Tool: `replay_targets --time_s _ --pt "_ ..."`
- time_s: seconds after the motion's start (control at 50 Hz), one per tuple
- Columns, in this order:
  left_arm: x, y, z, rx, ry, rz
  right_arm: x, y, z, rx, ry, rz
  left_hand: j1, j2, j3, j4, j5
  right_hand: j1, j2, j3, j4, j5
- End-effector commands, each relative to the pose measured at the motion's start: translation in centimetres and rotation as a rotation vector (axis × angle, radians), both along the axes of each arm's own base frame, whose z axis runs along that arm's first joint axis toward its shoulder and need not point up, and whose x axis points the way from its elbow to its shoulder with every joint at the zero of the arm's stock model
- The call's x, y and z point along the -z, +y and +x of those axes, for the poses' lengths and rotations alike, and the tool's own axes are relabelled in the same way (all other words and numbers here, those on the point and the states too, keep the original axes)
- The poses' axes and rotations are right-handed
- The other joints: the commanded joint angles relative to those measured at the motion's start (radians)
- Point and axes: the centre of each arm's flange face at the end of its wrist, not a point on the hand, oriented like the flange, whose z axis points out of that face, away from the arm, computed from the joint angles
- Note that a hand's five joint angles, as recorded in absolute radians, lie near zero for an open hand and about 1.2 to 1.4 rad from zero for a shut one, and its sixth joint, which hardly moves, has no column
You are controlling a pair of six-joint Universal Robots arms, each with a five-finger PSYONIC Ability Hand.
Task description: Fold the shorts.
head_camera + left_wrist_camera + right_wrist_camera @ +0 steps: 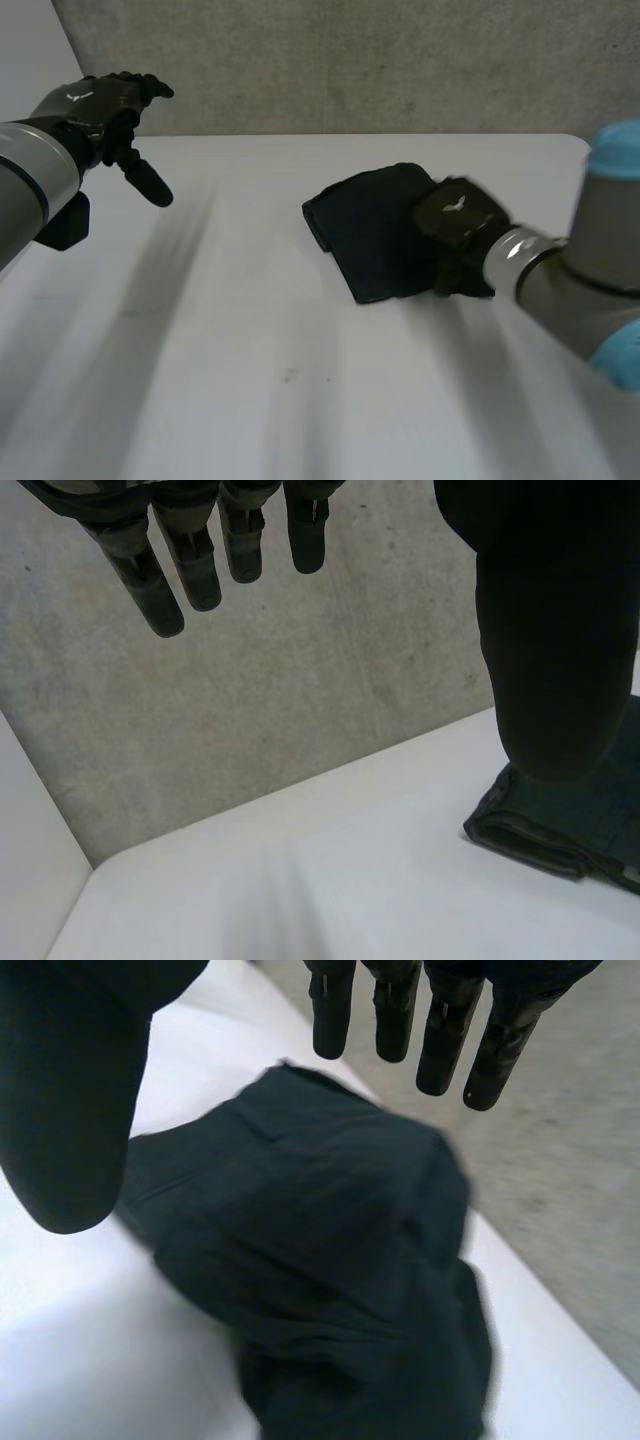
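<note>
The dark shorts (372, 232) lie folded into a compact bundle on the white table (250, 350), right of centre towards the back. My right hand (458, 222) hovers over the bundle's right side, open, fingers (440, 1040) straight and thumb (70, 1110) spread, holding nothing; the shorts (310, 1260) lie beneath its palm. My left hand (110, 110) is raised at the far left, well away from the shorts, open with fingers (200, 560) straight and thumb (560, 650) apart. A folded edge of the shorts (550, 830) lies beyond its thumb.
A grey concrete wall (350, 60) runs behind the table's back edge. The table's right back corner (575, 142) lies close behind my right arm (590, 280).
</note>
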Motion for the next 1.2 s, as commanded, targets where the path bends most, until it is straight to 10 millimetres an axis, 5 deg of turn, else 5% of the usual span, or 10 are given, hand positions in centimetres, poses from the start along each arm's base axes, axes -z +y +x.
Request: replay_targets --time_s 0.02,0.34,0.66,0.72,0.82,0.88,0.96,1.04,1.14,1.2 --pt "0.4 -0.1 -0.2 0.006 -0.003 0.007 5.5 -1.4 2.1 -0.059 0.003 -0.017 -0.004 -0.012 -0.036 -0.031 -0.039 0.238 0.213 0.202 0.199 0.19" --pt "1.2 -0.6 -0.4 0.006 -0.011 0.023 10.2 -3.9 4.5 -0.134 0.009 -0.035 -0.004 -0.012 -0.036 -0.031 -0.039 0.367 0.342 0.331 0.328 0.319" --pt "1.2 -0.7 -0.5 0.006 -0.011 0.023 10.6 -4.3 5.9 -0.147 -0.038 -0.029 -0.004 -0.012 -0.036 -0.031 -0.039 0.588 0.562 0.551 0.548 0.539" --pt "1.2 -0.6 -0.5 0.006 -0.011 0.024 10.9 -4.5 6.0 -0.145 -0.039 -0.028 -0.004 -0.012 -0.036 -0.031 -0.039 0.687 0.662 0.651 0.648 0.639" --pt "1.3 -0.6 -0.5 0.006 -0.01 0.026 10.9 -5.0 6.2 -0.144 -0.052 -0.035 -0.004 -0.012 -0.036 -0.031 -0.039 1.198 1.173 1.162 1.159 1.15" --pt "1.3 -0.6 -0.5 0.006 -0.01 0.026 10.4 -5.2 6.4 -0.141 -0.065 -0.042 -0.004 -0.012 -0.036 -0.031 -0.039 1.2 1.175 1.164 1.16 1.152" --pt "1.1 -0.6 -0.5 0.006 -0.009 0.022 8.2 -4.9 7.3 -0.149 -0.116 -0.059 -0.004 -0.012 -0.036 -0.031 -0.039 1.2 1.175 1.164 1.16 1.152" --pt "0.9 -0.6 -0.4 0.006 -0.007 0.013 3.5 -2.8 9.3 -0.217 -0.205 -0.11 -0.004 -0.012 -0.036 -0.031 -0.039 1.2 1.175 1.164 1.16 1.152" --pt "0.3 -0.7 -0.3 0.0 0.001 -0.002 -5.4 -0.7 10.4 -0.259 -0.401 -0.206 -0.004 -0.012 -0.036 -0.031 -0.039 1.2 1.175 1.164 1.16 1.152" --pt "0.2 -0.7 -0.2 -0.002 0.003 -0.007 -8.9 0.3 10.4 -0.273 -0.493 -0.229 -0.004 -0.012 -0.036 -0.031 -0.039 1.2 1.175 1.164 1.16 1.152"
